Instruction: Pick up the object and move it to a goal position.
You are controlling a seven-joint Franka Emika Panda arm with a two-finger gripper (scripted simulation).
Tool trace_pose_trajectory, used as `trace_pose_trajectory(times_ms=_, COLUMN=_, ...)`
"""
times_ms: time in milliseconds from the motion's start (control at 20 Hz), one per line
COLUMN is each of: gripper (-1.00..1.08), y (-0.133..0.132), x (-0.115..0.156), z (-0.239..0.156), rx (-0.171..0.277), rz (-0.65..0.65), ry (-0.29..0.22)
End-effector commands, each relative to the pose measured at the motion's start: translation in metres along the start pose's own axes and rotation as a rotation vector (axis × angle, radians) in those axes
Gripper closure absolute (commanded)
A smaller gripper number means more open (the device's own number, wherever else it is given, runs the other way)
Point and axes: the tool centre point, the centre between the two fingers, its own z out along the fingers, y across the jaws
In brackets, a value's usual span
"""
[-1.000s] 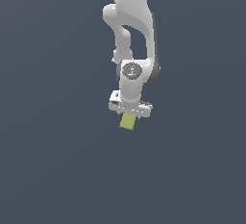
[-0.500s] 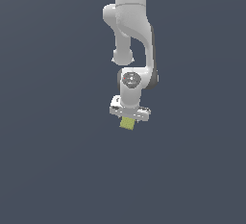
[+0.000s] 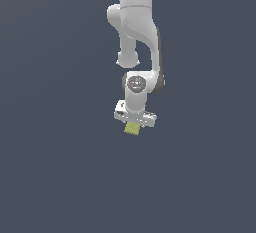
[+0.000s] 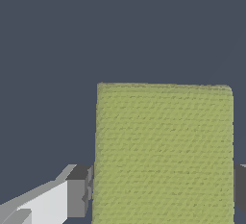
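I am looking at the white arm [image 3: 135,32] hanging down from the top of the exterior view against a plain dark grey-blue background. At its lower end the pincer [image 3: 133,127] is pointing downward and is tilting a little, its white crossbar sloping down toward the exterior view's right.

The pincer is gripping the block [image 3: 132,128], a small olive yellow-green piece with a speckled, sponge-like surface. In the exterior view the block is sticking out just below the crossbar, narrower than the crossbar itself, and leaning at the same slight angle as the pincer. I am seeing no surface touching the block from below; only the flat dark background is showing under it.

The wrist view is giving me the closer look. The block [image 4: 164,153] is filling much of the picture, and its woven-looking texture is showing clearly. A dark grey finger pad [image 4: 79,192] is pressing against one side of the block, with the white finger body behind it, and the edge of the other pad [image 4: 240,189] is sitting against the opposite side. So the jaws are closing only as far as the block's width allows, with the block clamped between the two pads. Beyond the block I am seeing only the same plain dark background.
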Motion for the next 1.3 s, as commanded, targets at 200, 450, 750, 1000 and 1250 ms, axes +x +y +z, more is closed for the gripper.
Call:
trace_pose_trajectory(times_ms=200, gripper=1.08, y=0.000, x=0.000, z=0.000, rx=0.000, rz=-0.001, ry=0.000)
trace_pose_trajectory(times_ms=450, gripper=1.08, y=-0.001, x=-0.001, z=-0.009, rx=0.000, rz=-0.001, ry=0.000)
trace_pose_trajectory(times_ms=750, gripper=1.08, y=-0.001, x=-0.005, z=-0.036, rx=0.000, rz=-0.001, ry=0.000)
trace_pose_trajectory(times_ms=1000, gripper=1.08, y=-0.002, x=-0.010, z=-0.073, rx=0.000, rz=-0.001, ry=0.000)
trace_pose_trajectory(times_ms=1250, gripper=1.08, y=-0.004, x=-0.016, z=-0.124, rx=0.000, rz=-0.001, ry=0.000)
